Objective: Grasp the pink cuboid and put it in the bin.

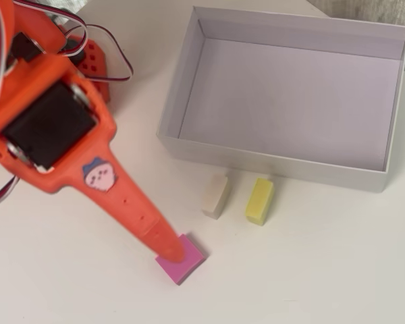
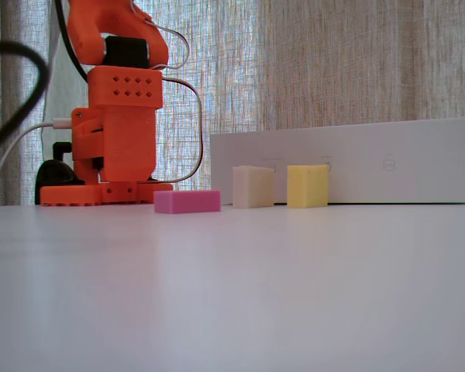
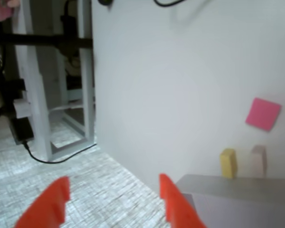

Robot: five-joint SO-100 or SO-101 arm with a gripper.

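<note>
The pink cuboid [image 1: 189,263] lies flat on the white table, in front of the bin [image 1: 277,164] and to its left in the overhead view. From the side, the pink cuboid [image 2: 187,201] sits alone with nothing touching it. My orange gripper [image 1: 167,248] hangs high above the table, and its tip overlaps the block only in the overhead picture. In the wrist view my gripper [image 3: 113,183] is open with nothing between its fingers. The pink cuboid [image 3: 263,114] is far off at the right there, and the bin's rim [image 3: 228,183] is at the bottom right. The bin [image 2: 349,167] holds nothing.
A cream block [image 1: 216,196] and a yellow block [image 1: 260,200] stand side by side just in front of the bin's near wall. The arm's base [image 2: 112,132] with its cables is at the back left. The wrist view shows the table's edge [image 3: 94,95] and shelving beyond it.
</note>
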